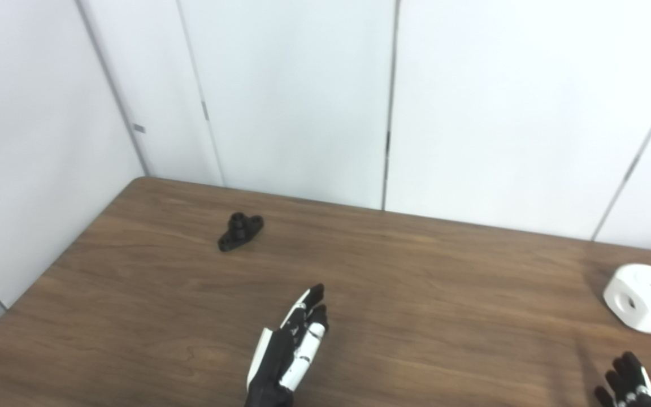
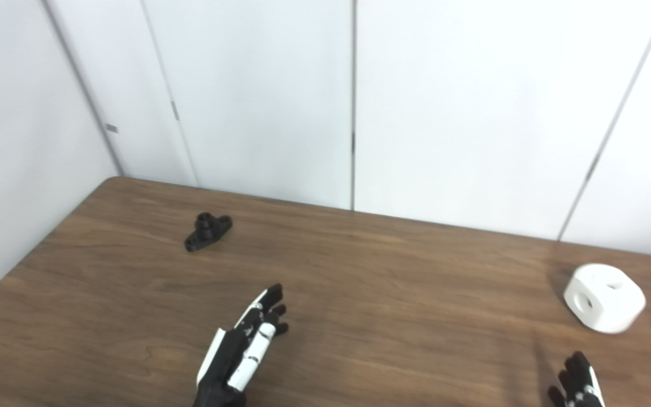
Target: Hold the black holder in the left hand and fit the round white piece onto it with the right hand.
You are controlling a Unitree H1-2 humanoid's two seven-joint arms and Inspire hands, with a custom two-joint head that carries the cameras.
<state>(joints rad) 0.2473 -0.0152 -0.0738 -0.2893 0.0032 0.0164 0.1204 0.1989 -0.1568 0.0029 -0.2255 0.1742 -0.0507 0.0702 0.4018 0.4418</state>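
Observation:
The small black holder [image 1: 240,230] lies on the wooden table [image 1: 393,271] toward the far left, with nothing touching it. The round white piece [image 1: 645,297], blocky with holes in its faces, rests near the table's right side. My left hand [image 1: 294,345] hovers over the table's near middle, fingers stretched out and empty, well short of the holder. Only the fingertips of my right hand [image 1: 628,384] show at the bottom right, below the white piece and apart from it, holding nothing.
White wall panels [image 1: 303,96] stand close behind the table's far edge and along its left side. The table's left corner [image 1: 142,181] sits near the holder.

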